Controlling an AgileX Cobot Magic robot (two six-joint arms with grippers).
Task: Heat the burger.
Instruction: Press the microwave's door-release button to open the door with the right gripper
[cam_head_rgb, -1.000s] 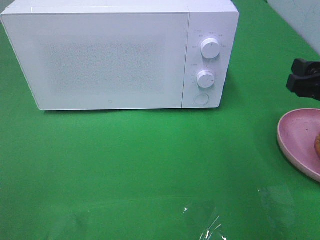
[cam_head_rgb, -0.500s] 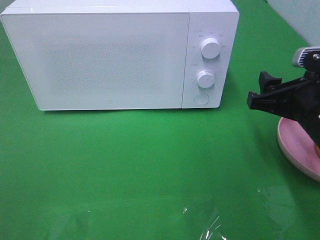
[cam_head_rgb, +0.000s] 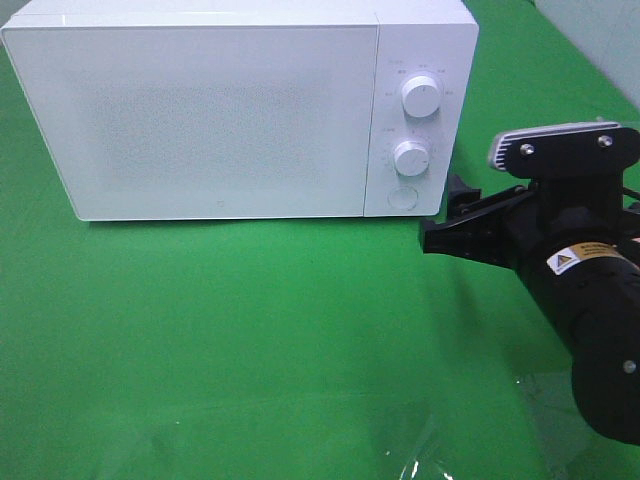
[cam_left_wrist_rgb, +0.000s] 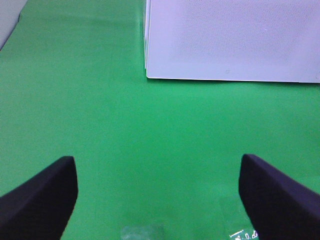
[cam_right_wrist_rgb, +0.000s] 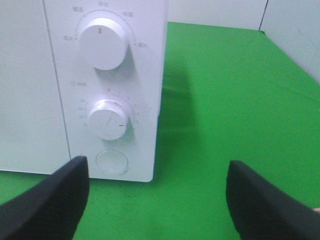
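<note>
As you read from the near edge: clear film (cam_head_rgb: 420, 450), crinkled on the green cloth (cam_head_rgb: 250, 320), in nobody's way. Left gripper (cam_left_wrist_rgb: 159, 165): fingers wide apart, empty, over bare cloth, facing the microwave (cam_head_rgb: 220, 110) door. Right gripper (cam_head_rgb: 440, 212): fingers apart, empty, just before the round button (cam_right_wrist_rgb: 111, 162) below the lower dial (cam_right_wrist_rgb: 109, 119), likely placed to release the shut door. Path to button: unobstructed. Burger: not in view; your right arm (cam_head_rgb: 590, 300) covers that side.
</note>
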